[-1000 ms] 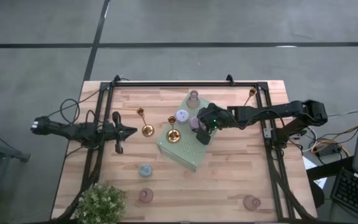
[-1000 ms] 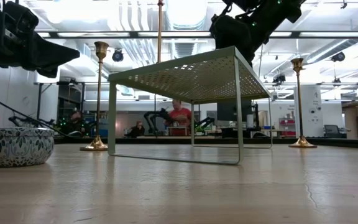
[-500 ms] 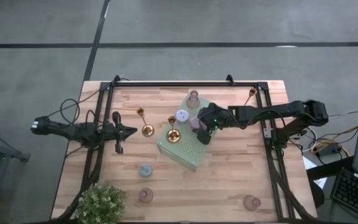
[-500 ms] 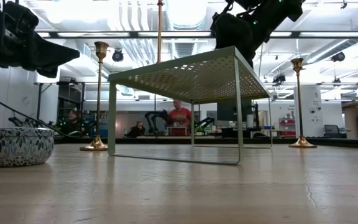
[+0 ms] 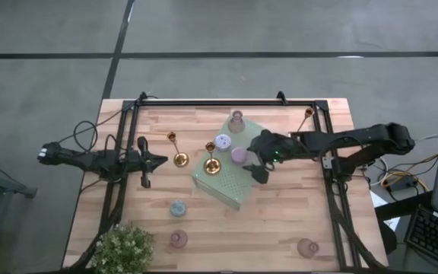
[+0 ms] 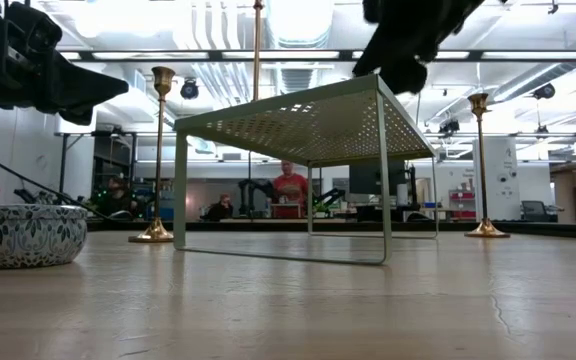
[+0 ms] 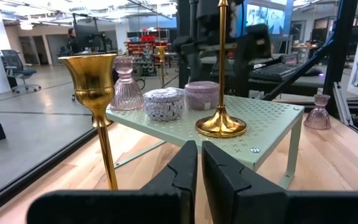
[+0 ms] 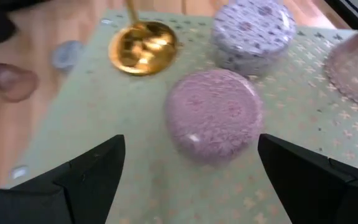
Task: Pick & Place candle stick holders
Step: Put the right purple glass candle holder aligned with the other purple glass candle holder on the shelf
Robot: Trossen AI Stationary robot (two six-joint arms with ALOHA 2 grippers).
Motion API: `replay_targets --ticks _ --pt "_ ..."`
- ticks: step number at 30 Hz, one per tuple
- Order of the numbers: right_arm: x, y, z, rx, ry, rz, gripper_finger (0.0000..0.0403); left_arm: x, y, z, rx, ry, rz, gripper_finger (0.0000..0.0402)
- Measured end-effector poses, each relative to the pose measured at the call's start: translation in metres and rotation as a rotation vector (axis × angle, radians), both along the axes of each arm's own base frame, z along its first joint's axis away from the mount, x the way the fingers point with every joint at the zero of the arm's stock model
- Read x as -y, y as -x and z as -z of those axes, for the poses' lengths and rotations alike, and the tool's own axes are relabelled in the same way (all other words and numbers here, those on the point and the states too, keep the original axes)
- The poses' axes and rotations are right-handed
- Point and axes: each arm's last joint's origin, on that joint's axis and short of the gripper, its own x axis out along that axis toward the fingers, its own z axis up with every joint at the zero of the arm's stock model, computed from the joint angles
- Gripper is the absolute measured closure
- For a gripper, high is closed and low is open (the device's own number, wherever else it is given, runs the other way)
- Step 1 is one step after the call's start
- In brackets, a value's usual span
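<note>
1. Left gripper (image 5: 155,161), one: hangs over the left part of the wooden surface (image 5: 295,205), pointing toward the middle. Jaws all but closed, only a thin slit between them, holding nothing.
2. Small leafy green plant (image 5: 124,248), one: front left corner of the surface.
3. Slim shiny gold candlesticks with round flared bases, three counted, all upright:
   - the first (image 5: 179,157) on the surface, between the left gripper and the shelf
   - the second (image 5: 212,166) on the shelf's left part
   - the third (image 5: 308,114) on the surface at the rear right, well apart from the others
4. Pale blue patterned squat round holder (image 5: 177,207), one: on the surface in front of the shelf's left end.
5. Pink glass flared holders, three counted:
   - the first (image 5: 178,238) on the surface near the front, just behind the plant's right side
   - the second (image 5: 236,120) on the shelf's rear corner
   - the third (image 5: 306,246) on the surface at the front right
6. Pale green perforated metal shelf on thin legs (image 5: 226,186), one: mid-surface, set at an angle.
7. Lilac-white patterned squat round holder (image 5: 223,141), one: on the shelf, between the second candlestick and the rear glass holder.
8. Mauve-pink squat round holder (image 5: 239,155), one: on the shelf, just beside the lilac-white one.
9. Right gripper (image 5: 253,160), one: over the shelf's right part, facing the mauve-pink holder. Jaws spread wide, clear of the holder, gripping nothing.
</note>
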Motion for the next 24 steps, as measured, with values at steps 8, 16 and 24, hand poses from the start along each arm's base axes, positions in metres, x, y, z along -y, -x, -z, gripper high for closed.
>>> replay_targets --ticks 8,16,24 --pt "-0.038 0.028 -0.020 0.027 -0.030 -0.129 0.0044 0.000 0.000 0.000 0.000 0.000 0.000 0.0374" --pt "-0.067 0.056 -0.030 0.023 -0.034 -0.224 0.0044 0.000 0.000 0.000 0.000 0.000 0.000 0.0374" --pt "-0.089 0.069 -0.027 -0.024 -0.067 -0.259 0.0044 0.000 0.000 0.000 -0.001 0.000 0.000 0.0374"
